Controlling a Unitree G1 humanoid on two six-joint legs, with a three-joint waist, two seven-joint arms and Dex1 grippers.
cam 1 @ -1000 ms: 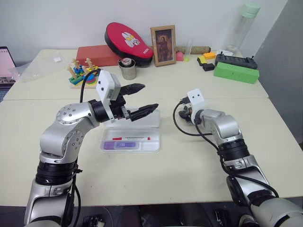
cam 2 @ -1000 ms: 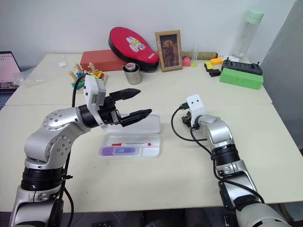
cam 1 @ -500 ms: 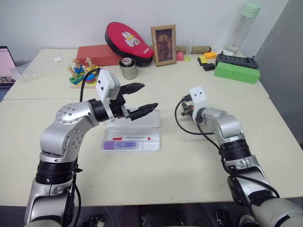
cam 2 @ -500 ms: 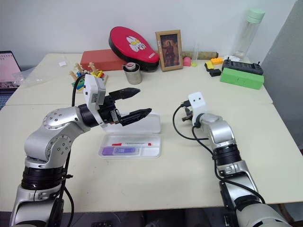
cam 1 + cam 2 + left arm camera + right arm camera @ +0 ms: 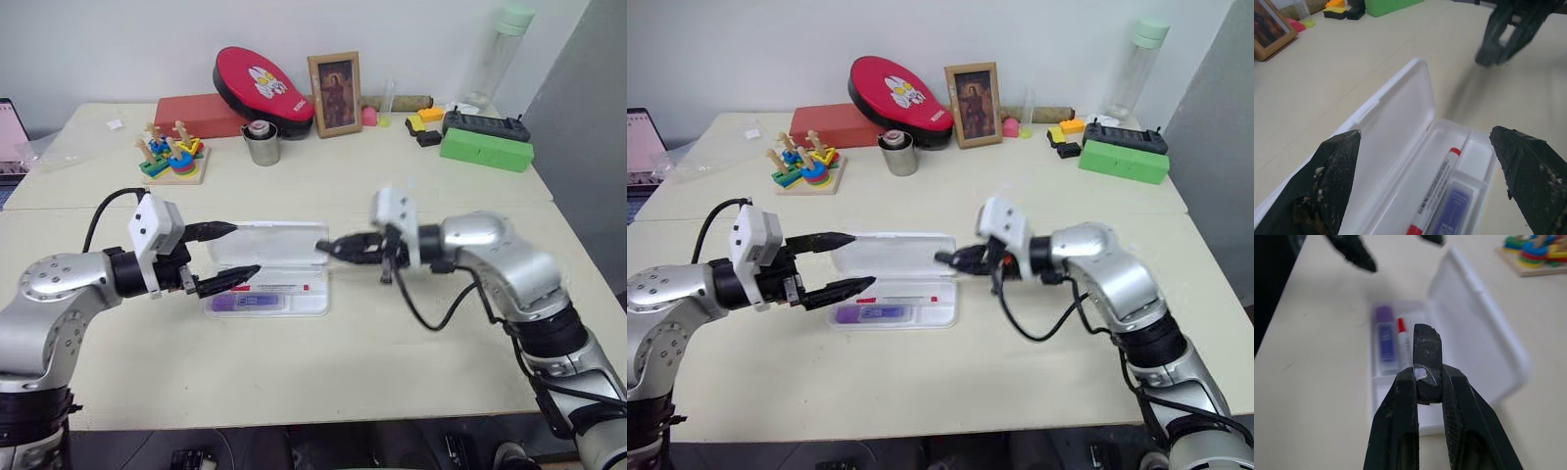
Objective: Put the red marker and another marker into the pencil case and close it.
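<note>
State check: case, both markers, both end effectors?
pencil case: open, lid tilted back
red marker: lying in the tray
purple marker: lying in the tray, beside the red one
left end effector: open, empty, at the case's left end
right end effector: shut, empty, at the lid's right end

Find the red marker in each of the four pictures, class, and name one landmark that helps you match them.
Left eye view: the red marker lies in the pencil case, below centre.
Right eye view: same spot, left of centre.
Left wrist view: low in the middle, beside the purple marker.
Right wrist view: partly hidden behind the right tool, centre.
Shared landmark: the case's raised white lid.
</note>
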